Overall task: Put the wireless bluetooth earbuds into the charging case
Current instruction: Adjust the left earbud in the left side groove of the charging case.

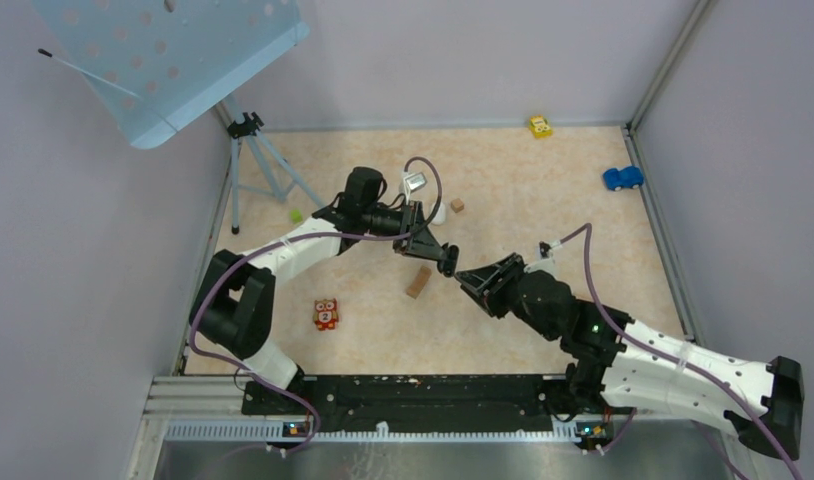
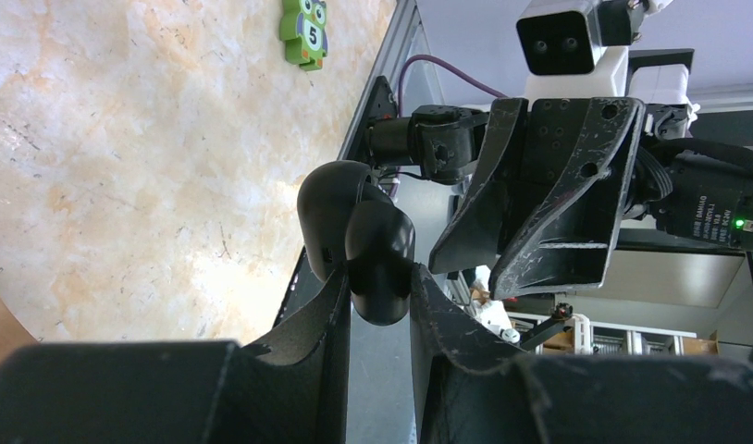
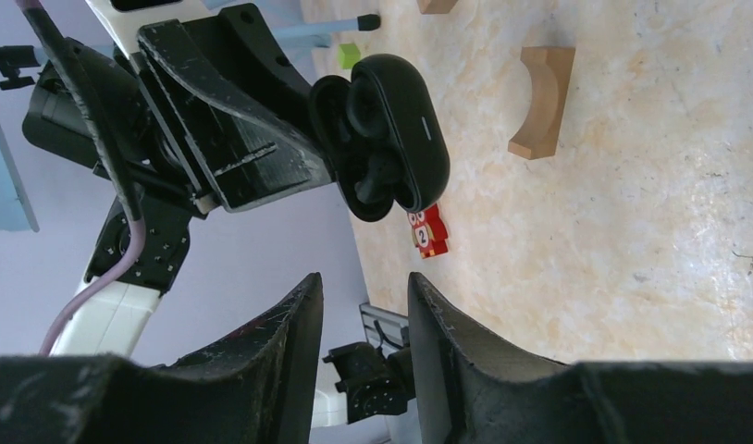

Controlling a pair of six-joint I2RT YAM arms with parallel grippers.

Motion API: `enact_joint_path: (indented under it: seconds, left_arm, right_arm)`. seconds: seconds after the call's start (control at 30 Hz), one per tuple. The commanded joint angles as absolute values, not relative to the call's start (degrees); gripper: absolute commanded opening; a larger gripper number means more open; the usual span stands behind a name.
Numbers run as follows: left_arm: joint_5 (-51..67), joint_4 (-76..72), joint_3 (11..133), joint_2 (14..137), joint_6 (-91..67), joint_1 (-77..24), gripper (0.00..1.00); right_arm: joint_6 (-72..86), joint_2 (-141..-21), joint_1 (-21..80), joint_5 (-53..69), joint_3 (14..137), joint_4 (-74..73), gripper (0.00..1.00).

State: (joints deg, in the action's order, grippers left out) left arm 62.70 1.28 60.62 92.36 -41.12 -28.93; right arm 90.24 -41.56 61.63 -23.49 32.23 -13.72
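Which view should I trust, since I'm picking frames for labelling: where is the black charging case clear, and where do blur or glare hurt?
Right wrist view: charging case sharp with a sheen on its shell; table glares at right; right gripper blurred in front. Left wrist view: case a near-featureless black shape, left gripper out of focus. Top external view: evenly lit, case tiny.

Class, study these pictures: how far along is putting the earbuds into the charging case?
Done: the left gripper holds the black charging case in the air, lid open. In hand: the right gripper faces it, fingers apart with nothing between them. Left: seating the earbuds; the case's dark inside does not show whether any are already in.
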Motion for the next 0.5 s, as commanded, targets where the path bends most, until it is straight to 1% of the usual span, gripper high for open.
enact_joint_path:
  seconds: [0.0,0.13,0.47]
  left_arm:
    - [63.09,3.16,62.42,90.14,-37.31,-28.97,0.00]
    - [63.14,2.90,62.15,89.66,-36.94,-29.00,0.00]
    - [62.13,0.47,60.29,87.28,-35.89,-29.19,0.00]
  right_arm:
    - [90.82,-42.42,60.36,-22.88,33.95,-10.29,0.38]
    - [91.58,-42.77,60.36,-23.66,34.62,-12.03,0.39]
    - [93.12,-44.47,59.69,-21.86,33.10,-8.02,0.39]
